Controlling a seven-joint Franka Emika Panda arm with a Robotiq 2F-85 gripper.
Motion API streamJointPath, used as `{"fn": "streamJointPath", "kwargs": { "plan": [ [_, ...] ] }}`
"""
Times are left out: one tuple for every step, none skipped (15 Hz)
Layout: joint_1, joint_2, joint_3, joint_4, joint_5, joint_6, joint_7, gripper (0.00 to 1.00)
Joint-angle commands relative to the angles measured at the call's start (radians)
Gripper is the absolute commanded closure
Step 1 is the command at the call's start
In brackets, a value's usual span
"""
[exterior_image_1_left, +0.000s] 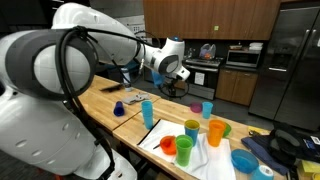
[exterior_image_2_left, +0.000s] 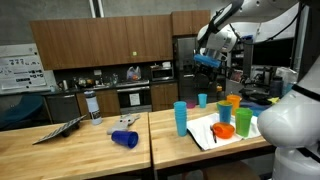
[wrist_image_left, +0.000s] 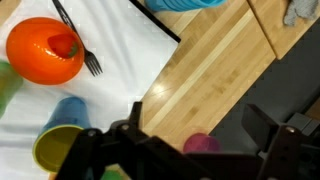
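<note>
My pincer (exterior_image_1_left: 178, 76) hangs high over the wooden counter (wrist_image_left: 215, 70), jaws apart and empty. The small pink plastic cup (wrist_image_left: 200, 144) stands upright beneath them, rim up, just off the white mat (wrist_image_left: 120, 60).

Fork (wrist_image_left: 72, 35) one; orange bowl (wrist_image_left: 35, 55) one; blue bowl (exterior_image_1_left: 244, 160) one.

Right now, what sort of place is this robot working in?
Probably a kitchen, maybe a shared office one: dark wood cabinets, a built-in oven and a steel refrigerator line the wall behind the butcher-block counter.
</note>
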Motion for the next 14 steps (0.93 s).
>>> {"fn": "streamJointPath", "kwargs": {
  "plan": [
    [-0.025,0.039,-0.012,0.012,-0.092,0.004,-0.035,0.0],
    [-0.035,0.042,-0.007,0.001,-0.127,0.026,-0.026,0.0],
    [-0.045,0.059,-0.012,0.014,-0.162,0.029,-0.034,0.0],
    [-0.05,0.069,-0.015,0.015,-0.19,0.04,-0.036,0.0],
    [-0.051,0.075,-0.019,0.01,-0.197,0.059,-0.031,0.0],
    [-0.051,0.088,-0.032,0.019,-0.192,0.06,-0.046,0.0],
    [-0.046,0.107,-0.053,0.032,-0.172,0.071,-0.093,0.0],
    [-0.049,0.116,-0.064,0.026,-0.171,0.09,-0.117,0.0],
    [-0.044,0.127,-0.077,0.027,-0.157,0.113,-0.162,0.0],
    [-0.04,0.152,-0.095,0.045,-0.152,0.127,-0.233,0.0],
    [-0.032,0.165,-0.11,0.055,-0.135,0.13,-0.304,0.0],
    [-0.012,0.172,-0.128,0.062,-0.089,0.113,-0.398,0.0],
    [-0.006,0.188,-0.139,0.079,-0.064,0.099,-0.467,0.0],
    [0.002,0.207,-0.153,0.102,-0.024,0.084,-0.546,0.0]
  ]
}}
